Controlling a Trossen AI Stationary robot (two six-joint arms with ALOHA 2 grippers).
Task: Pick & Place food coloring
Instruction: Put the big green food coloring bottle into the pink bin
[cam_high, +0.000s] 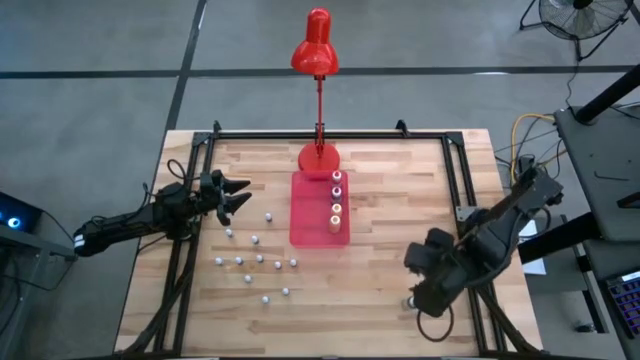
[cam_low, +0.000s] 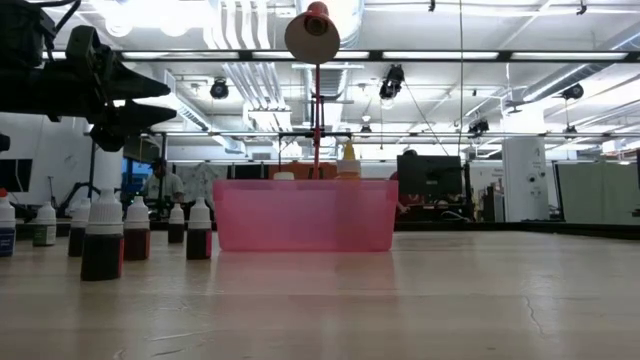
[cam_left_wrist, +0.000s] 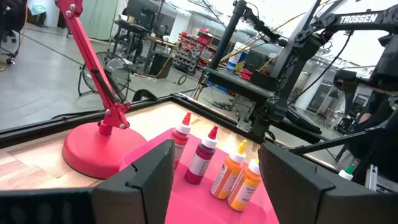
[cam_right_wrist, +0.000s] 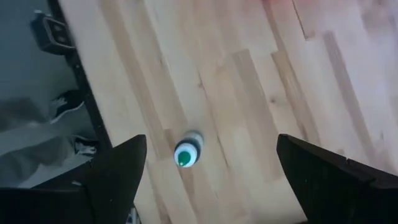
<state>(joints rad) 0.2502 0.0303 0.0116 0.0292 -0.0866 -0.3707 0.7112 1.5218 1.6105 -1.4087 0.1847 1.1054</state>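
A teal-capped food coloring bottle (cam_right_wrist: 186, 153) stands upright on its base on the wood table near the front right (cam_high: 408, 299). My right gripper (cam_right_wrist: 211, 152) hangs open above it, pointing steeply down, with a finger showing on either side of the bottle and touching nothing. A flat red tray (cam_high: 312, 215) lies at the table's middle; pink- (cam_left_wrist: 181, 132), red- (cam_left_wrist: 203, 157), orange- (cam_left_wrist: 227, 168) and yellow-capped (cam_left_wrist: 246, 183) bottles stand in it along its right side. Several small whitish-capped bottles (cam_high: 258, 259) stand scattered left of the tray. My left gripper (cam_high: 236, 195) waits open at the left edge, level, aimed at the tray.
A red desk lamp has its base (cam_high: 318, 157) on the table just behind the tray, with its head (cam_high: 315, 45) beyond the far edge. Black frame rails (cam_high: 462, 185) run along the table's sides and back. Bare wood (cam_high: 380, 270) lies between the tray and the teal-capped bottle.
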